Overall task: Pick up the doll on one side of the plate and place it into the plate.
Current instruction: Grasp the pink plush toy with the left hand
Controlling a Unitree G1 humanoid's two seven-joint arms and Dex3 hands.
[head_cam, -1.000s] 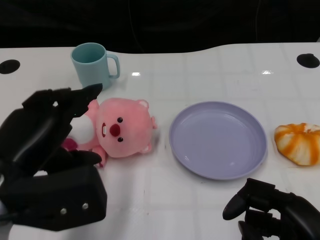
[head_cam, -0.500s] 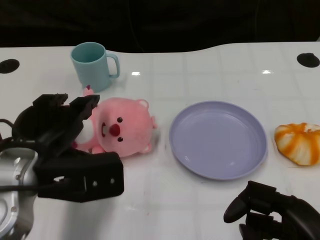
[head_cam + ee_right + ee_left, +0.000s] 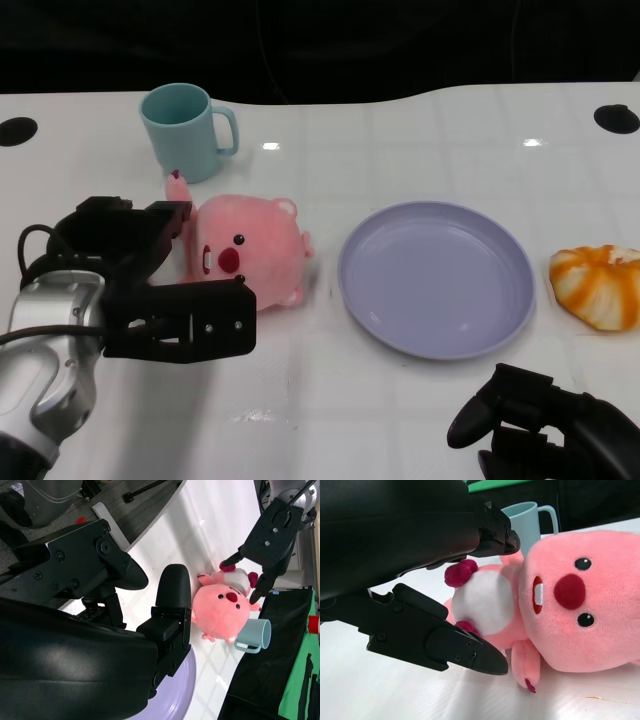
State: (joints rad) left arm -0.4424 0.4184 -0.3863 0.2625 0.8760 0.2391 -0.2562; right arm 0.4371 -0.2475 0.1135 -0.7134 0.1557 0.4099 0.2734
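Note:
A pink plush doll (image 3: 250, 252) lies on its side on the white table, left of the empty lilac plate (image 3: 436, 280). My left hand (image 3: 150, 290) is low at the doll's body end, with fingers (image 3: 128, 222) spread over the far side and the thumb on the near side. In the left wrist view the fingers (image 3: 485, 527) and thumb flank the doll's white belly (image 3: 485, 600) without squeezing it. My right hand (image 3: 545, 425) rests near the front edge, holding nothing. The right wrist view shows the doll (image 3: 220, 607) and my left hand (image 3: 272, 532) beyond it.
A teal mug (image 3: 185, 130) stands just behind the doll, close to my left hand's fingers. An orange-and-white bun (image 3: 598, 286) lies to the right of the plate. Two dark holes (image 3: 615, 120) mark the table's far corners.
My left hand has dropped lower and swung in toward the doll, so its fingers now bracket the doll's body. The doll, plate and right hand have stayed put.

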